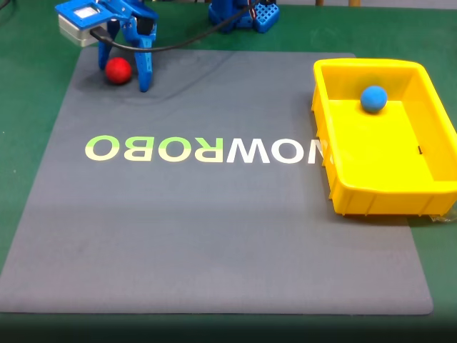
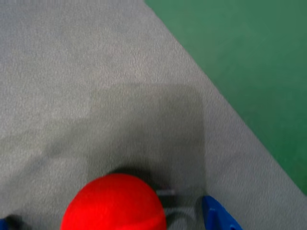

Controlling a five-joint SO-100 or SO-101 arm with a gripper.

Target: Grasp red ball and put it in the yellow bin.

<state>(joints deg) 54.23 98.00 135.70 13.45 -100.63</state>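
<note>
The blue gripper (image 1: 123,75) stands at the far left corner of the grey mat (image 1: 214,236) in the fixed view, its two fingers pointing down with the red ball (image 1: 118,70) between them. The jaws are spread wider than the ball, one finger to each side, so nothing is clamped; this looks like the straddle before a squeeze. The ball rests on the mat, and whether either finger touches it is hard to tell from this angle.

In the wrist view the red ball (image 2: 114,203) sits at the bottom edge, with one blue fingertip (image 2: 218,215) just beside it on the right, apart from it by a thin strip of mat. That gap suggests the jaws need to close a fair way before they bite.

The ball lies near the mat's corner, where the grey gives way to the green table (image 2: 249,57); if nudged it could roll off the mat, so a centred, even close seems wise.

The yellow bin (image 1: 400,189) stands well apart, at the mat's right edge in the fixed view, with a blue ball (image 1: 373,98) already inside near its far wall. Between gripper and bin the mat is open, bearing only printed lettering (image 1: 203,149), so a lifted carry has free room; the bin's flared rim is the one edge to pass over.
</note>
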